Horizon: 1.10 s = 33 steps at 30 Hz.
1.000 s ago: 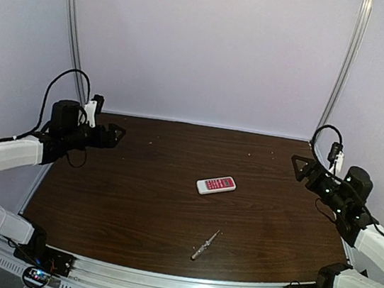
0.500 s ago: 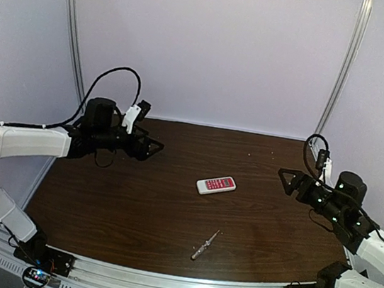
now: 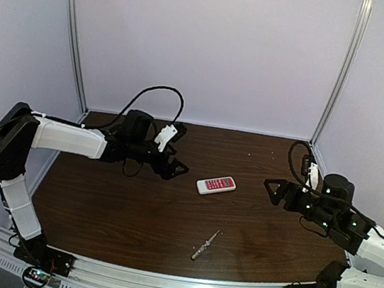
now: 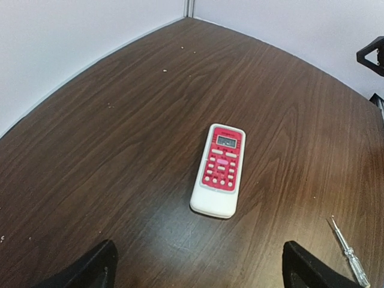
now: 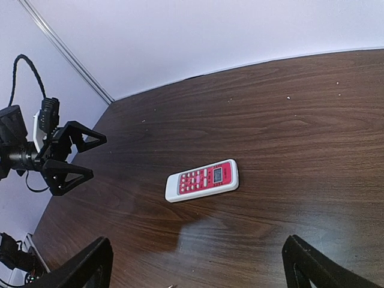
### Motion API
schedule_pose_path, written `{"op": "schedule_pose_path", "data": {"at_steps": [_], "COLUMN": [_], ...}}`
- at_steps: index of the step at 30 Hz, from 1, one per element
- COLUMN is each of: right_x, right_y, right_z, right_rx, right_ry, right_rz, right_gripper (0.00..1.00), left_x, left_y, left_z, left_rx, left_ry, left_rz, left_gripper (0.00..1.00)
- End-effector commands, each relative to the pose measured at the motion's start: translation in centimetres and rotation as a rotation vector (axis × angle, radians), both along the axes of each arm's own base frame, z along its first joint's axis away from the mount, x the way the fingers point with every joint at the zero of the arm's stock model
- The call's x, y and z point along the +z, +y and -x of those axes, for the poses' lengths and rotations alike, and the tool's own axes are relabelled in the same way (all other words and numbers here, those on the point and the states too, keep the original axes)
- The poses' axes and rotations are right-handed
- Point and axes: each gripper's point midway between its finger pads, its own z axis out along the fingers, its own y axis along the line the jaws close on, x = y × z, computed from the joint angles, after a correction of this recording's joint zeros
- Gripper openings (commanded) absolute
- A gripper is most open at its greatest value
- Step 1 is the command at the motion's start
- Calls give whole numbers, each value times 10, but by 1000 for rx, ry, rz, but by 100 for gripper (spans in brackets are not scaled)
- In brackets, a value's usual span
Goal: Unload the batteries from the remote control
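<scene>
Spotted remote control (image 3: 215, 184) flat on desk (image 3: 133, 207), buttons up, back hidden underneath, long axis roughly left-right, between the two arms. Left pincer (image 3: 176, 170) nearer, just off its left end; right pincer (image 3: 269, 192) further off. Both wide open, holding and touching nothing.

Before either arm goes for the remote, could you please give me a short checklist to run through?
1. The remote lies flat on the table, nothing touching it: ok.
2. Its back faces up: not ok, the buttons face up.
3. The left gripper is open and empty: ok.
4. The right gripper is open and empty: ok.
5. The screwdriver lies apart from the remote: ok.
6. The batteries are inside: cannot tell.
</scene>
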Motion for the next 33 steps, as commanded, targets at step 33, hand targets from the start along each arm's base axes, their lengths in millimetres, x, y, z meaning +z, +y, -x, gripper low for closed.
{"op": "schedule_pose_path", "data": {"at_steps": [33], "right_x": [4], "right_y": [19], "right_z": [20], "right_rx": [5], "right_ry": [8], "right_rz": [46], "right_gripper": [100], "left_x": [-116], "left_y": [-92], "left_z": [-9], "left_rx": [-191], "left_ry": [32], "left_rz": [-264], "left_gripper": [96]}}
